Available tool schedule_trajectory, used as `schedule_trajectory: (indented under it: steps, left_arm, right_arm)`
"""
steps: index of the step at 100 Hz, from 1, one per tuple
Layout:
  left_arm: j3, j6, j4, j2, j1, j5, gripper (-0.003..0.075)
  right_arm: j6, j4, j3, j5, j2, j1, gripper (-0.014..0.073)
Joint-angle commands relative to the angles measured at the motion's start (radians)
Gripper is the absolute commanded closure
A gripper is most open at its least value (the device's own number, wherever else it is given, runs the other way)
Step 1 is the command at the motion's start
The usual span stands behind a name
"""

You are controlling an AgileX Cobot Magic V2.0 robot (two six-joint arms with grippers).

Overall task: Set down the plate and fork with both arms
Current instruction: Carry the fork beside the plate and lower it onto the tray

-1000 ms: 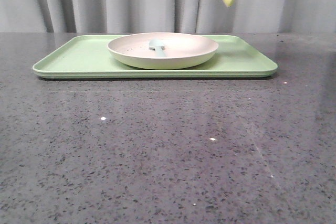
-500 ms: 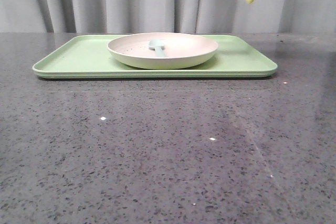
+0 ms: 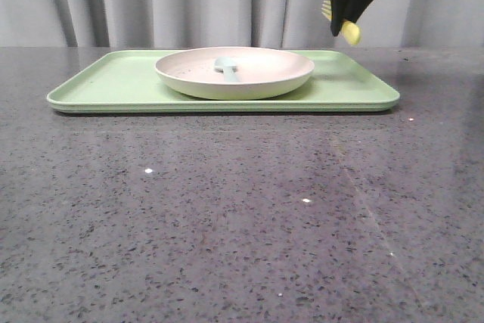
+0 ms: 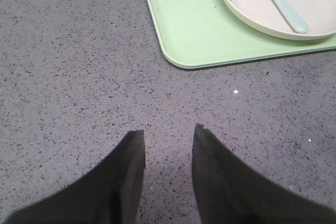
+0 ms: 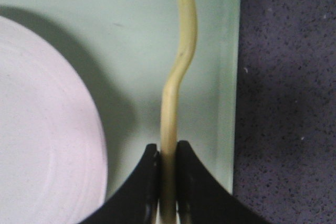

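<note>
Fork (image 5: 178, 77) pinched in closed right end effector (image 5: 168, 161); left end effector (image 4: 168, 140) parted, empty.

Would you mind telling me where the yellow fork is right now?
The fork is held in the right gripper, in the air above the tray's right end in the front view, right of the plate.

I'm seeing the right end effector (image 3: 346, 29) cropped by the front view's top edge, its fingers hiding the middle of the fork (image 3: 350, 32). In the right wrist view the fork's tines are running off-frame. The left wrist view is cutting off part of the plate (image 4: 247, 11).
</note>
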Motion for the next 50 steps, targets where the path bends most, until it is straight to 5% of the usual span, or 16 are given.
schedule_trajectory:
  steps: [1, 50]
  left_arm:
    - [-0.025, -0.012, -0.008, -0.001, -0.004, -0.072, 0.0491]
    - [-0.025, -0.012, -0.008, -0.001, -0.004, -0.072, 0.0491]
  right_arm:
    - [-0.017, -0.033, -0.003, 0.094, -0.062, -0.004, 0.0610]
    - [-0.026, -0.046, 0.064, 0.094, -0.036, 0.004, 0.0608]
